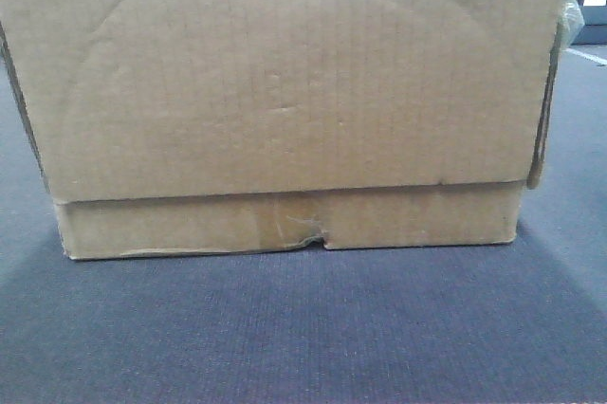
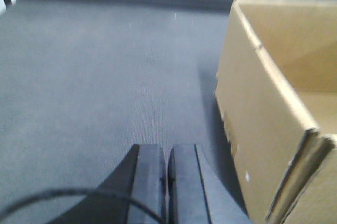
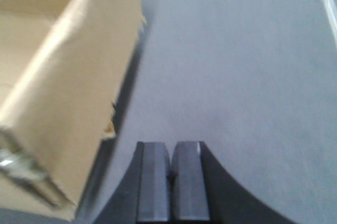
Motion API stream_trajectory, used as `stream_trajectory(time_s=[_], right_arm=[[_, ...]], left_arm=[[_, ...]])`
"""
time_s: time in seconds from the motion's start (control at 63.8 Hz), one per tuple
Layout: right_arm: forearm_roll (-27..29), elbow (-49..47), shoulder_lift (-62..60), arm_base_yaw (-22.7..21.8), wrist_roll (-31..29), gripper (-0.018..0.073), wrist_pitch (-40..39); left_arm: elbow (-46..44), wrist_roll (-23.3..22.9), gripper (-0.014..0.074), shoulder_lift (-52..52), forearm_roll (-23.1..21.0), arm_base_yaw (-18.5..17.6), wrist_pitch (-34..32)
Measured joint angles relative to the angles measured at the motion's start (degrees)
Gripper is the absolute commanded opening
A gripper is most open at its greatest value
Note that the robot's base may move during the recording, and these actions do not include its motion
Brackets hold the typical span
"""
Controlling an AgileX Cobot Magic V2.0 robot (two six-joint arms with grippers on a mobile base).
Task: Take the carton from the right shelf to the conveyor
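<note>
Resting on the conveyor (image 1: pixel 303 328), the carton (image 1: pixel 285 91) shows its tear frontally; wrist views show both grippers (image 2: pixel 167 182) (image 3: pixel 171 182) pressed together.

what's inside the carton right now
The left wrist view shows the carton open-topped, with only bare cardboard inner walls visible. Its floor lies out of view, so any contents cannot be ruled out.

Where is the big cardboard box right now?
The carton sits on the dark grey conveyor, filling the front view. It lies between the two arms: right of the left gripper and left of the right gripper, touching neither.
</note>
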Motion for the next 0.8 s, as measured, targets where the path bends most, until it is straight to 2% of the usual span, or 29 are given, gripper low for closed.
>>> stream_trajectory(time_s=[0.251, 0.799], right_arm=[[0.0, 7.0, -12.3, 0.0, 0.0, -0.0061, -10.3], [-0.1, 7.4, -13.8, 0.0, 0.0, -0.0061, -14.1]], left_arm=[[0.2, 0.0, 0.0015, -7.6, -0.1, 0.0, 0.0], [0.2, 0.0, 0.0015, -8.9, -0.1, 0.0, 0.0]])
